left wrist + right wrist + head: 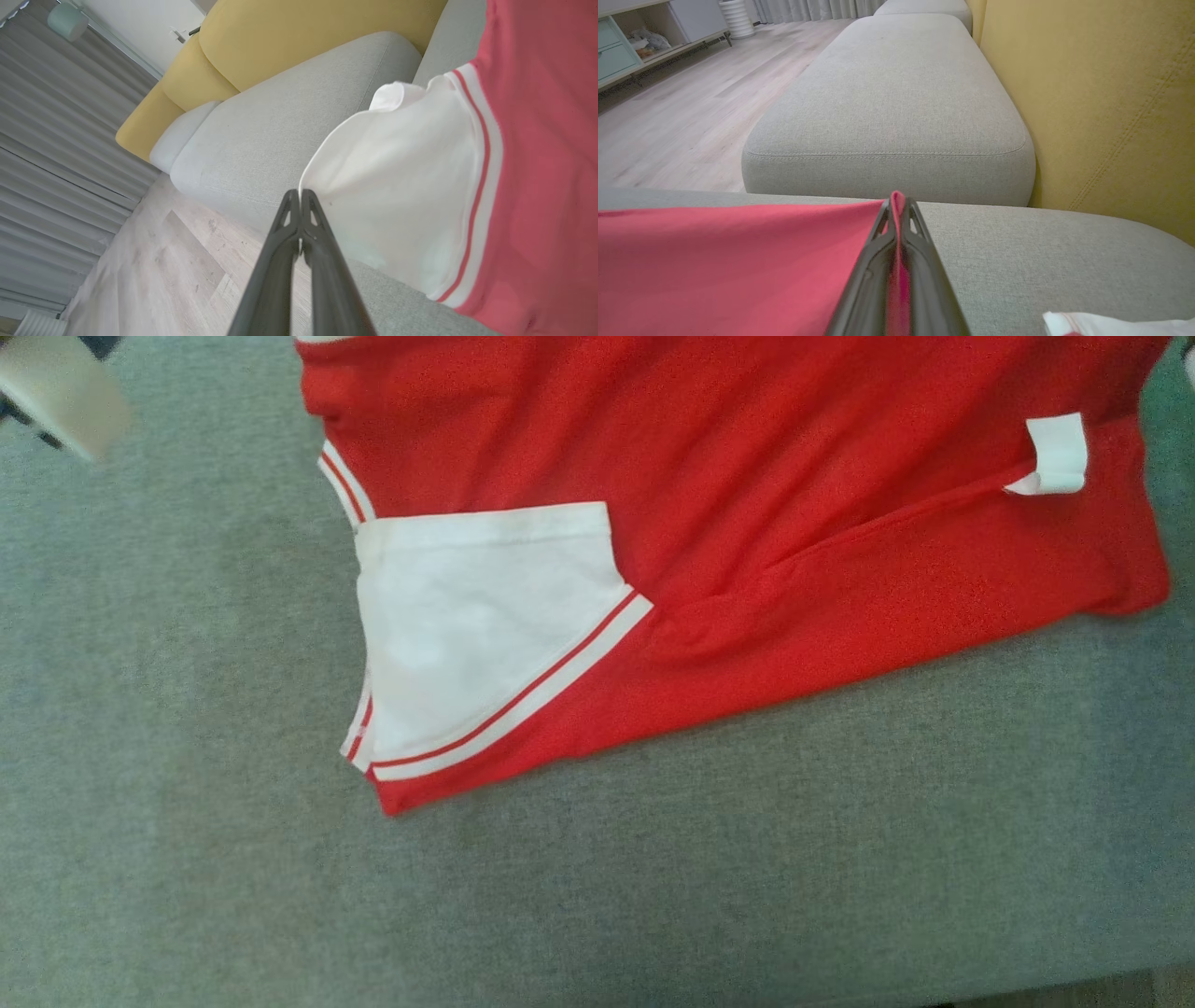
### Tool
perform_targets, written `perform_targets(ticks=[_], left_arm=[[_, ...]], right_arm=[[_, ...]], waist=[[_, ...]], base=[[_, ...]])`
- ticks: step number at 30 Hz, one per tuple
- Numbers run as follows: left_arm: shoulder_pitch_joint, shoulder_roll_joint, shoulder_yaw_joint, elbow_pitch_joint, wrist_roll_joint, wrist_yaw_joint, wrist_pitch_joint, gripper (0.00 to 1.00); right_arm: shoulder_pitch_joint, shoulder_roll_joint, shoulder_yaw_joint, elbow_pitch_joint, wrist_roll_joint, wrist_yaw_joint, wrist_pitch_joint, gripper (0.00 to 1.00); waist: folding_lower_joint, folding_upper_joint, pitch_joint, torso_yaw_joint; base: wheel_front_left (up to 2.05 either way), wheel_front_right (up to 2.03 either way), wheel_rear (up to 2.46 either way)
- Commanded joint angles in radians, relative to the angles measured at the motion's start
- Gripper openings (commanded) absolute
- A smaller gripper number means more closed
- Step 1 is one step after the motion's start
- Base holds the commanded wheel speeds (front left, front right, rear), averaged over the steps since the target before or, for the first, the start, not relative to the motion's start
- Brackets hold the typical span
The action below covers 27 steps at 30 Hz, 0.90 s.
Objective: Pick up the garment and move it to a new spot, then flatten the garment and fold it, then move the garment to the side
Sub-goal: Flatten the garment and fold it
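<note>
- Left gripper (299, 192) is clenched, and white cloth is pinched between its fingers. In its wrist view the tips line up with the edge of the white sleeve (397, 186).
- A pale forearm (56, 392) sits blurred at the head view's upper left corner, well apart from the sleeve.
- The garment (747, 476), a red shirt, lies spread on the grey sofa cushion (653, 877). Its long axis runs left to right across the head view, with the lower edge slanting up toward the right. The sleeve end lies on the left and a small white tag (1060, 453) near the right end.
- Right gripper (898, 200) is clamped on a red edge of the garment, with cloth showing between its fingers. The rest of the shirt fans out to the left of it in its wrist view.
- Judgement: both arms have a hold, so any pull or fold would start from the white sleeve edge and the red edge together. The left arm is nearer the sleeve end and has its own grasp there.
</note>
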Motion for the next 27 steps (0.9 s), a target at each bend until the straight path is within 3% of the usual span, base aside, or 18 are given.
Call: perform_targets(ticks=[1, 5, 10, 18, 23, 24, 27], left_arm=[[-0.013, 0.034, 0.057, -0.012, -0.023, 0.011, -0.005, 0.0], [0.062, 0.046, 0.036, -0.064, -0.062, 0.025, 0.012, 0.0], [0.187, 0.102, 0.011, -0.2, -0.116, 0.083, 0.053, 0.0], [0.382, 0.215, -0.011, -0.482, -0.209, 0.24, 0.101, 0.0], [0.504, 0.225, -0.055, -0.601, -0.239, 0.337, 0.109, 0.0], [0.525, 0.22, -0.063, -0.612, -0.249, 0.351, 0.107, 0.0], [0.579, 0.204, -0.082, -0.629, -0.271, 0.387, 0.094, 0.0]], right_arm=[[0.05, -0.037, -0.008, -0.039, 0.016, -0.001, -0.013, 0.0], [0.133, -0.065, -0.014, -0.079, 0.046, -0.001, -0.027, 0.0], [0.246, -0.091, -0.031, -0.123, 0.064, -0.001, -0.047, 0.0], [0.402, -0.108, -0.086, -0.138, 0.067, -0.001, -0.061, 0.0], [0.503, -0.114, -0.115, -0.164, 0.057, -0.001, -0.081, 0.0], [0.517, -0.115, -0.119, -0.166, 0.05, -0.001, -0.085, 0.02], [0.545, -0.105, -0.124, -0.165, 0.024, -0.001, -0.096, 0.39]], waist=[[-0.0001, 0.0, -0.012, 0.011], [-0.0001, 0.0, -0.038, 0.024], [-0.0001, 0.0, -0.073, 0.034], [-0.0001, 0.0, -0.102, 0.047], [-0.0001, 0.0, -0.107, 0.057], [-0.0001, 0.0, -0.107, 0.057], [-0.0001, 0.0, -0.109, 0.054]], base=[[0.0, 0.0, 0.0], [0.0, 0.0, 0.0], [0.0, 0.0, 0.0], [0.0, 0.0, 0.0], [0.0, 0.0, 0.0], [0.0, 0.0, 0.0], [0.0, 0.0, 0.0]])
